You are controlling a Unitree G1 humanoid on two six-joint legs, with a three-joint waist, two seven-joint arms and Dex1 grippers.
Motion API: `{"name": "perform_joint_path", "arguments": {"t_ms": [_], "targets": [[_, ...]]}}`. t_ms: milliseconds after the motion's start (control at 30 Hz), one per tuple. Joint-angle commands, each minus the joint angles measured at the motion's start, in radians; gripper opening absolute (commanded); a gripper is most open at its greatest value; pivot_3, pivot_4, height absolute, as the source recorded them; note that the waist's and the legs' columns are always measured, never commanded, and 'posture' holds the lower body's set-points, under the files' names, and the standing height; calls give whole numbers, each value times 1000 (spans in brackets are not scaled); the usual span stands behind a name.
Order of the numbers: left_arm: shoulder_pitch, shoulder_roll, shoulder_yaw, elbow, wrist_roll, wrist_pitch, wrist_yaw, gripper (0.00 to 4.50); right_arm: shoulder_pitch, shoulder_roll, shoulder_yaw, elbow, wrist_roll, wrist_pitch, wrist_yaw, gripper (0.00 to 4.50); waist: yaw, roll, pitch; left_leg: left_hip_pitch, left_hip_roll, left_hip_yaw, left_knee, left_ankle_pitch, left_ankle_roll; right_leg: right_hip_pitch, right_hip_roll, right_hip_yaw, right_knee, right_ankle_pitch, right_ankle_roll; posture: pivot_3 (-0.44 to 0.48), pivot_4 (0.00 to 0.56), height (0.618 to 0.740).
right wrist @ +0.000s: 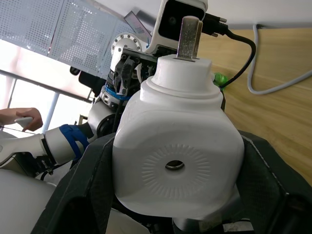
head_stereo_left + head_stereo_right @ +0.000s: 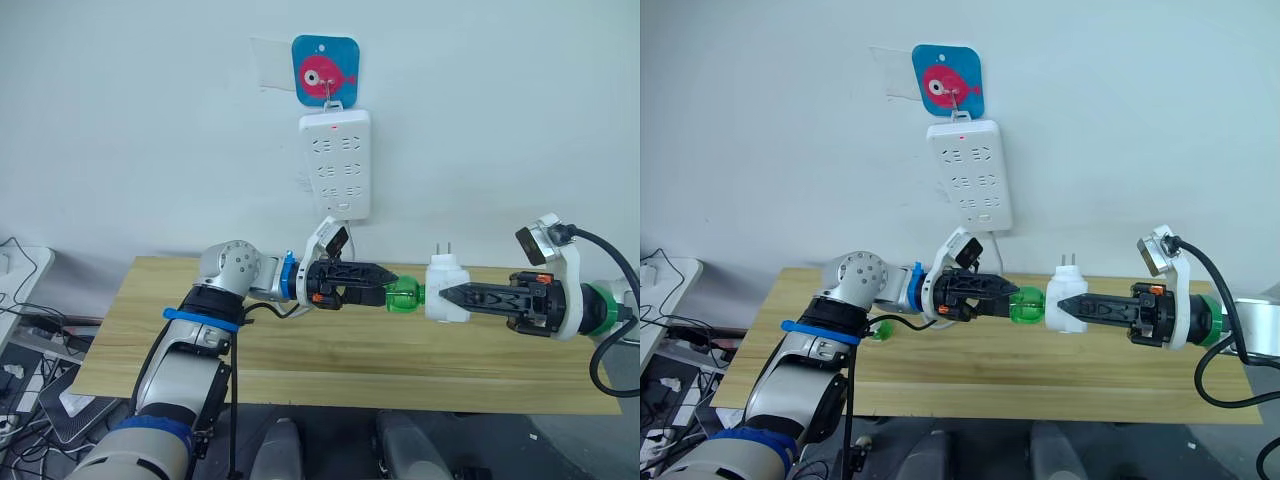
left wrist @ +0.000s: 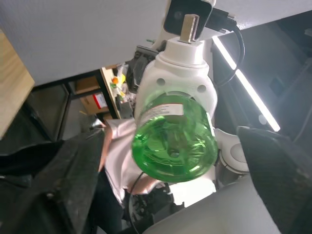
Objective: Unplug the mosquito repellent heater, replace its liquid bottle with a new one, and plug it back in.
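Note:
My right gripper is shut on the white mosquito repellent heater and holds it above the wooden table, its two prongs pointing up. A green liquid bottle sticks out of the heater's side toward my left arm. My left gripper is right at the bottle's free end. In the left wrist view its fingers stand open on either side of the bottle, with gaps to it. A second small green bottle lies on the table behind my left arm.
A white multi-socket power strip hangs on the wall under a blue fish hook, above and between my arms. Cables and gear lie on the floor at the far left. A person's hand shows in the right wrist view.

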Motion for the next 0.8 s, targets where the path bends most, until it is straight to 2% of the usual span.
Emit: {"name": "perform_joint_path", "arguments": {"t_ms": [33,133,167,200,233,300,367,433,533,600,700,800], "targets": [[14,29,37,-37,6,-8,-15,4459,14,2,-41,31,25,0,18,3022,0,0,0,0,0,0,0,0,0,0,0,0,0,0,0,-74,162,740],[52,86,14,-122,36,-77,-50,4459,39,-11,-66,69,25,15,34,3022,-3,0,0,0,0,0,0,0,0,0,0,0,0,0,0,-61,165,740],[72,124,-17,-189,79,-171,-101,4459,45,-14,-77,91,25,20,39,3022,-4,0,0,1,0,0,-1,0,0,0,0,1,0,0,0,-58,166,740],[96,161,-65,-256,160,-322,-157,4459,49,-14,-85,111,25,24,41,3022,-3,0,0,1,1,1,-1,0,0,0,0,1,1,0,0,-58,166,740],[131,201,-123,-322,276,-544,-233,4459,50,-11,-94,131,25,31,46,3022,-1,0,0,1,1,1,-1,0,0,0,0,1,1,0,0,-50,165,740],[175,225,-179,-369,437,-877,-303,4459,50,-7,-104,154,25,41,51,3022,5,0,0,2,1,2,-2,0,0,0,0,2,1,0,0,-50,165,740],[193,176,-168,-322,560,-1205,-269,4459,49,-7,-107,167,25,48,52,3022,18,0,0,3,0,3,-2,0,-1,1,-1,2,0,0,0,-42,164,740],[205,115,-130,-275,597,-1402,-254,4459,51,-6,-108,171,24,50,50,3022,31,0,0,2,0,3,-2,0,0,1,-1,3,-2,0,0,-40,164,740],[202,16,-66,-95,739,-2039,-167,4459,45,10,-108,167,25,50,50,3022,42,0,0,0,0,3,-2,0,0,1,-2,2,-6,1,0,-39,163,740],[169,-29,-44,14,814,-2330,-105,4459,35,22,-107,159,25,50,47,3022,44,0,0,-1,0,4,-2,0,1,0,-2,3,-7,1,0,-42,162,740],[101,-78,-48,162,860,-2615,-49,4459,20,38,-105,145,25,50,40,3022,52,0,0,-1,-1,4,-2,0,1,0,-2,2,-6,1,0,-42,163,740],[40,-99,-69,281,895,-2775,6,4459,2,54,-106,141,25,56,39,3022,53,0,0,-1,-2,4,-1,-1,1,0,-3,3,-7,2,2,-43,165,740]]}}
